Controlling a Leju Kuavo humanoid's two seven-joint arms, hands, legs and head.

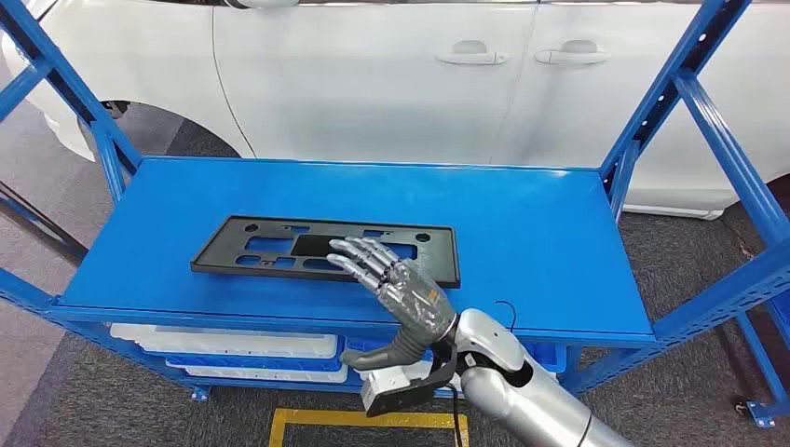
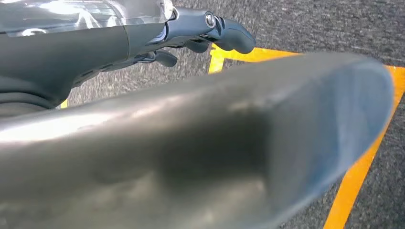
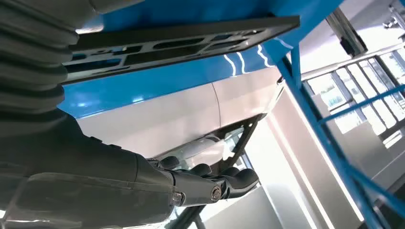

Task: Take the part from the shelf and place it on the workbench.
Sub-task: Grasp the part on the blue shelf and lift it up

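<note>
Your right hand (image 3: 143,186) comes in from the edge behind its grey ribbed cover (image 3: 33,62), the dark fingers (image 3: 234,180) stretched out side by side with nothing between them. Apart from those fingers you have the flat black part (image 3: 181,40) with its cut-out slots, lying on the blue shelf (image 3: 157,81). Past them you can see a white car body (image 3: 167,124), a blue shelf post (image 3: 325,143) and bright windows (image 3: 353,100).

No readable text, label, brand or number shows anywhere.
</note>
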